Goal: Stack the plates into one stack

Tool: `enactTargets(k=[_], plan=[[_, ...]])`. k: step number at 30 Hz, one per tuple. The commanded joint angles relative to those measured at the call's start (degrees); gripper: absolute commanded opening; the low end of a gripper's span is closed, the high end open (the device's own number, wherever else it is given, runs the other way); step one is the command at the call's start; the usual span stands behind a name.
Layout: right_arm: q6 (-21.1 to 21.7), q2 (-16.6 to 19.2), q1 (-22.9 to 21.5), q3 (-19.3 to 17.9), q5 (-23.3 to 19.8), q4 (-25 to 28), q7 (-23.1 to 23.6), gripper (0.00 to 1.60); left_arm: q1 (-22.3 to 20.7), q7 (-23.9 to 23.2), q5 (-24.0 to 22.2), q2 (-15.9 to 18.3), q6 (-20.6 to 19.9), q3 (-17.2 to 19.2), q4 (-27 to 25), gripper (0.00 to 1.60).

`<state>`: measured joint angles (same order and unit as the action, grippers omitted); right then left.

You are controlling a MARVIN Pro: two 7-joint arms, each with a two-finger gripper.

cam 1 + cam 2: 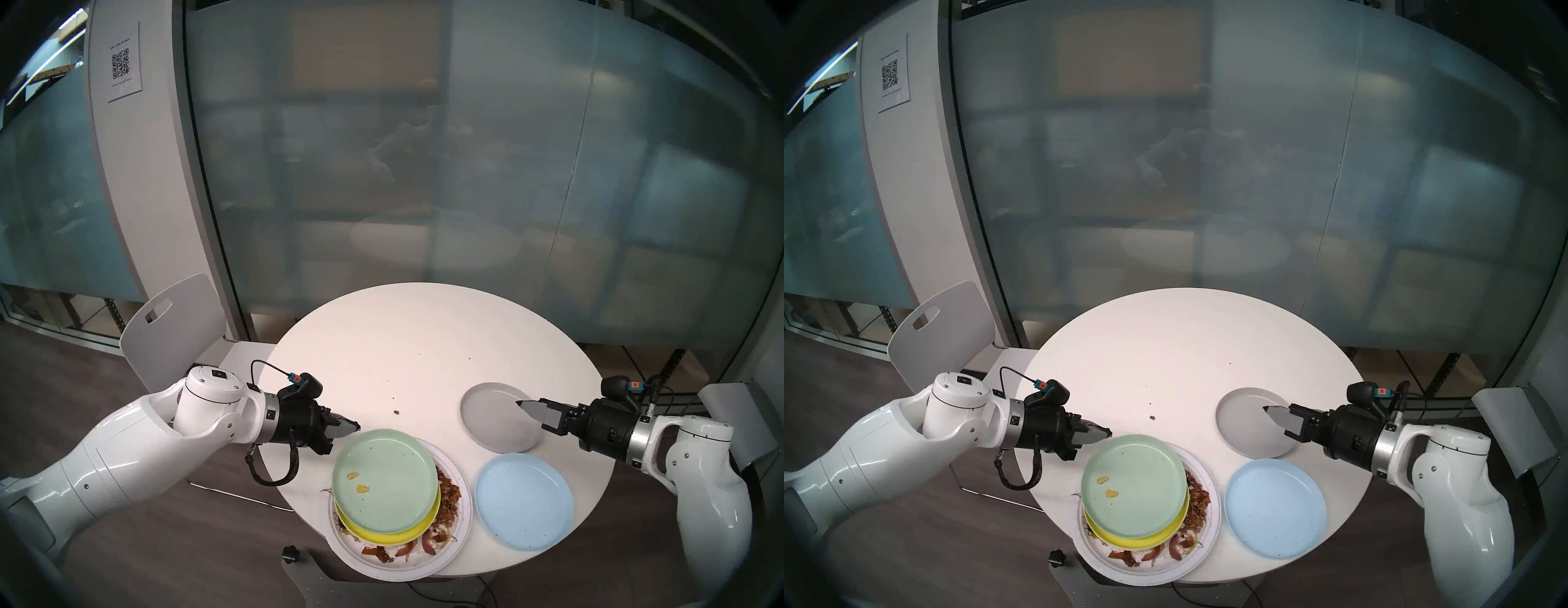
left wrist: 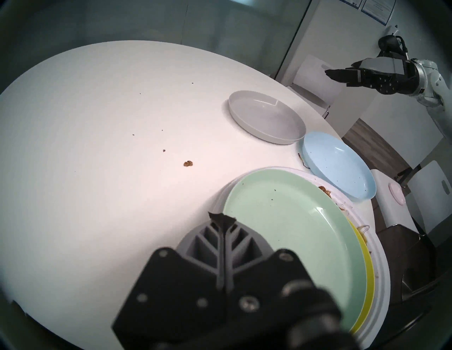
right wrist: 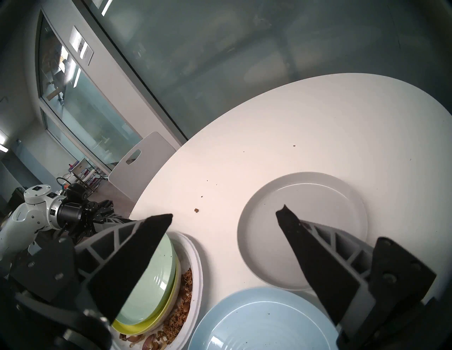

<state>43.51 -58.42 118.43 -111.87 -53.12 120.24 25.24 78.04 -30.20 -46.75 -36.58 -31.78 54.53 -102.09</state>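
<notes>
Head views show the stack [image 1: 399, 505] at the table's [image 1: 424, 339] near edge: mint plate [image 1: 384, 479] on yellow [image 1: 418, 537] on the food-strewn paper plate [image 1: 460, 522], likely as base because it is widest. Left fingers [image 1: 354, 426] are clenched empty beside its rim. Right fingers [image 3: 223, 215], spread, hover over the grey plate [image 1: 488, 407]; the light blue plate [image 1: 524, 501] lies on the near side of it, to the right of the stack

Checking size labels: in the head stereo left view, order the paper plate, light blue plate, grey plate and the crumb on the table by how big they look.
1. paper plate
2. light blue plate
3. grey plate, slightly smaller-looking, but farther away, so possibly equal
4. crumb
</notes>
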Motion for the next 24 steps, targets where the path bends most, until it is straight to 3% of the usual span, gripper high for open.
enactTargets(k=[1,24], plan=[[0.01,0.10,-0.09,-0.02,0.03,0.84,0.02,1.60,-1.24,0.24,0.71,-1.61,0.02,-0.50,1.31,0.00],[0.01,0.10,-0.09,-0.02,0.03,0.84,0.02,1.60,-0.89,-1.04,-2.15,-1.64,-1.95,0.77,0.45,0.00]])
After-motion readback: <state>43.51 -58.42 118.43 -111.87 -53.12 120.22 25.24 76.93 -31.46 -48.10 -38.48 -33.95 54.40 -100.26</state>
